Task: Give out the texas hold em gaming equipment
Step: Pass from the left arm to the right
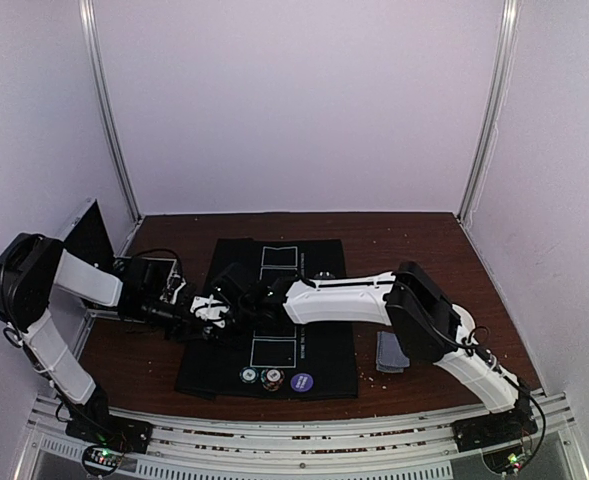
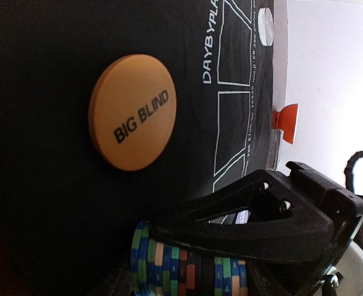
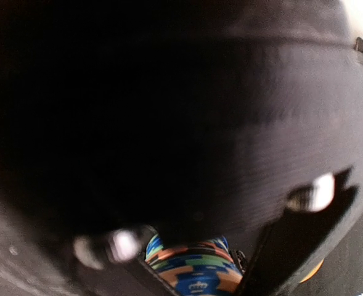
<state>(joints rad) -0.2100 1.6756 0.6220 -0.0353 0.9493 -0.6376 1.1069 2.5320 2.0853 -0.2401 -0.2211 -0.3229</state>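
Observation:
A stack of poker chips (image 2: 187, 268) with blue, green, orange and black edges lies on its side between the fingers of my left gripper (image 2: 187, 280), which is shut on its ends. In the top view my left gripper (image 1: 187, 305) meets my right gripper (image 1: 217, 305) at the left edge of the black mat (image 1: 214, 365). My right gripper (image 3: 196, 274) has a finger on each side of the stack (image 3: 193, 271), but the grip is too dark to judge. One right finger (image 2: 261, 216) lies along the stack. An orange BIG BLIND disc (image 2: 132, 111) lies on the mat.
Two chips (image 1: 248, 376) (image 1: 272, 377) and a purple disc (image 1: 301, 381) lie at the mat's near edge. Grey cards (image 1: 391, 352) lie right of the mat. A white-silver disc (image 2: 265, 26) sits on the mat's far part. An orange object (image 2: 286, 120) stands beyond the mat.

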